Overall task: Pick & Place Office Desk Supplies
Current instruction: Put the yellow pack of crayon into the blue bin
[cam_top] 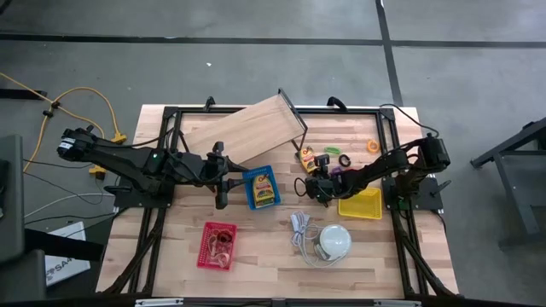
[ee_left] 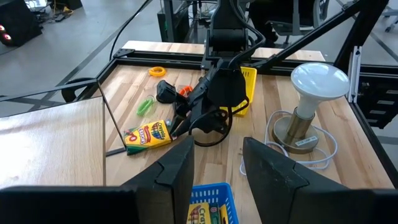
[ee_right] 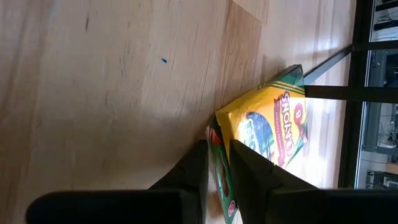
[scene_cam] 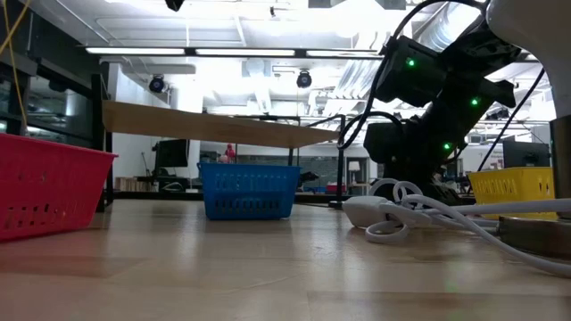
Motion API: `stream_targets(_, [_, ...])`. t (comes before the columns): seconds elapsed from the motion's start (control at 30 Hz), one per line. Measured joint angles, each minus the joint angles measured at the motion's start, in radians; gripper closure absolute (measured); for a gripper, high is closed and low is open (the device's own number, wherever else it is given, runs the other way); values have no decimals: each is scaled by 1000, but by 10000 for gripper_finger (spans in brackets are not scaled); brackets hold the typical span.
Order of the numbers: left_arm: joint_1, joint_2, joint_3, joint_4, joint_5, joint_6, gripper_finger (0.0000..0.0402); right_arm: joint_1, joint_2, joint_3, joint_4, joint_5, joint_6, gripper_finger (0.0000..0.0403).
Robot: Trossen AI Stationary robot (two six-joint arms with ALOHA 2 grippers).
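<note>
Seen from above, the right gripper (cam_top: 319, 182) reaches leftward to a yellow crayon box (cam_top: 309, 159) lying on the table (cam_top: 273, 256) just right of the tilted wooden board (cam_top: 243, 130). A second crayon box sits in the blue basket (cam_top: 261, 187), near the left gripper (cam_top: 223, 182). A red basket (cam_top: 217, 246) lies near-left, a yellow basket (cam_top: 361, 205) right, and an orange ring (cam_top: 373, 146) far right.

At table level, the white lamp cord (scene_cam: 401, 214) trails before the dark right arm (scene_cam: 428, 107); the crayon box is hidden.

The left wrist camera shows the left fingers (ee_left: 177, 174) standing apart over the blue basket, holding nothing, with the right gripper's tips at the crayon box's edge.

The right wrist camera shows its fingers (ee_right: 205, 168) nearly together, pinching the crayon box's near end.
</note>
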Motion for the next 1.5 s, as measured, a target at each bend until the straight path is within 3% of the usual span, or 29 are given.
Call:
stream_targets(0.43, [0, 0, 0, 0, 0, 0, 270, 0, 0, 0, 0, 4, 0, 356])
stream_targets(0.63, [0, 0, 0, 0, 0, 0, 270, 1, 0, 0, 1, 6, -1, 395])
stream_targets(1.07, [0, 0, 0, 0, 0, 0, 270, 2, -4, 3, 1, 5, -20, 401])
stream_targets(1.3, [0, 0, 0, 0, 0, 0, 270, -9, -5, 32, -3, -93, -15, 401])
stream_targets(1.5, [0, 0, 0, 0, 0, 0, 270, -18, -6, 34, -14, -99, 7, 401])
